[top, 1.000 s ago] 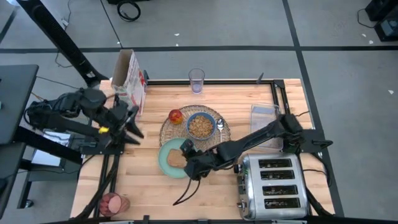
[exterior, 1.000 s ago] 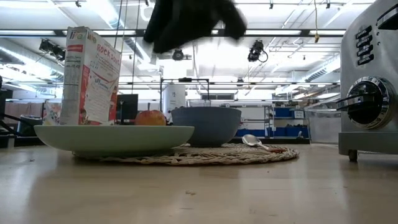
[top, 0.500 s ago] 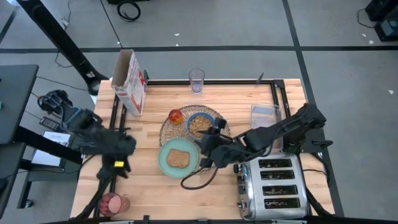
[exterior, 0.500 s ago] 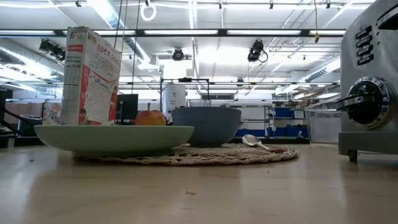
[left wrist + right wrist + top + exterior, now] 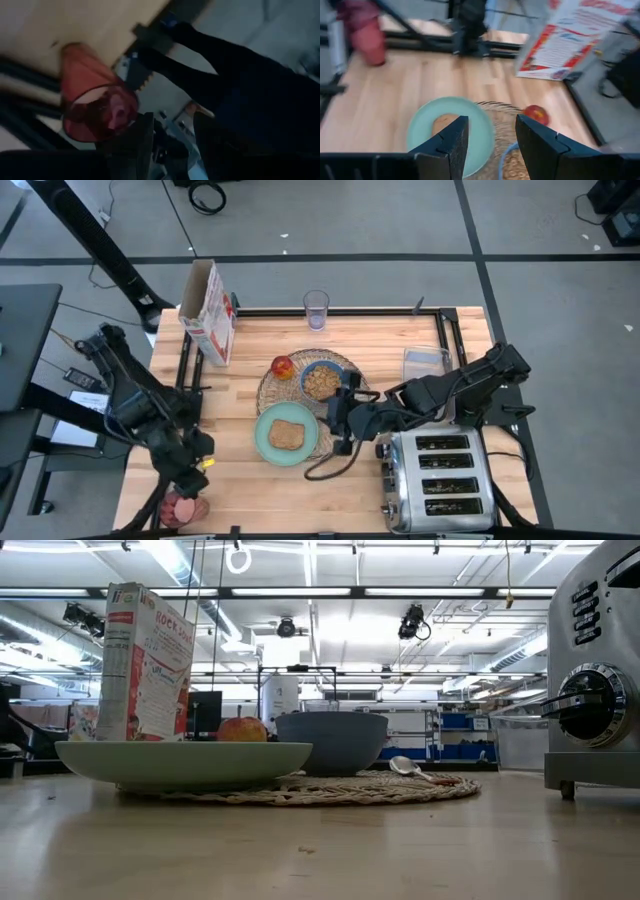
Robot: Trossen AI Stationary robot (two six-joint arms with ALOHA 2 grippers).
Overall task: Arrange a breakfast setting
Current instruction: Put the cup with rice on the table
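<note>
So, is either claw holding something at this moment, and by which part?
Nothing is held. The right claw stands open and empty above the placemat, beside the mint-green plate. The left claw is open near the glass of pink drink, not yet around it.

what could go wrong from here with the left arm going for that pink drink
The glass of pink drink stands at the table's very corner, and the left claw is open just above it. A misjudged approach could knock it off the edge or spill it. Carried to the placemat, it would pass near the plate with the toast; drips could land there. The right claw is open beside that plate, so the arms could crowd each other.
</note>
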